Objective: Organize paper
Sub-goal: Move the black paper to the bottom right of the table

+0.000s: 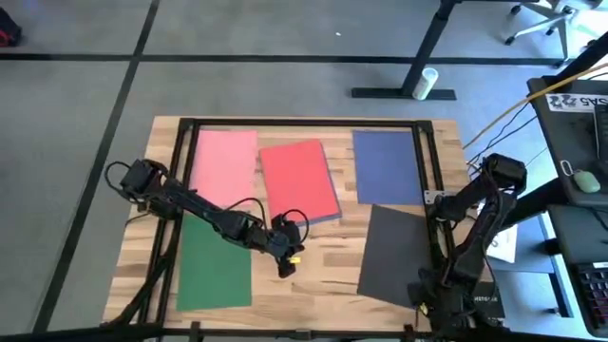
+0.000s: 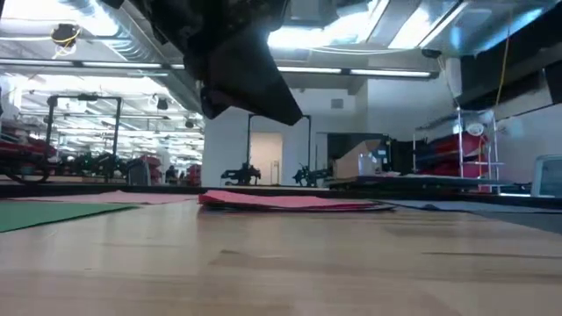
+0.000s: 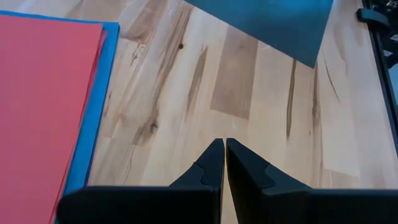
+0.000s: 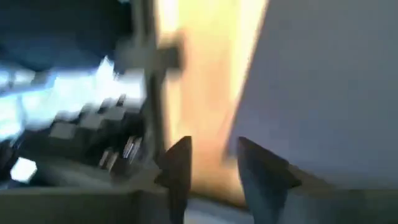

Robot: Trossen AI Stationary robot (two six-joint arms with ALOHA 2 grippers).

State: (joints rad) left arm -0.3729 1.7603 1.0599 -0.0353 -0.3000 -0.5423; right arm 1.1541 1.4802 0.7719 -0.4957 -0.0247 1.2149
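Six sheets are lying flat on the wooden worktop [image 1: 313,271]. In the high view the pink sheet [image 1: 225,166] is sitting at upper left, the red sheet [image 1: 298,180] just right of it over a blue one whose edge is showing, the navy sheet [image 1: 388,166] at upper right, the green sheet [image 1: 216,263] at lower left and the dark grey sheet [image 1: 396,252] at lower right. The left end effector [image 1: 288,258] is hovering over bare wood near the frame's centre, below the red sheet's lower edge, fingers pressed together and gripping nothing. The right end effector [image 4: 208,165] is sitting at the worktop's lower right edge beside the dark grey sheet, fingers parted and empty.
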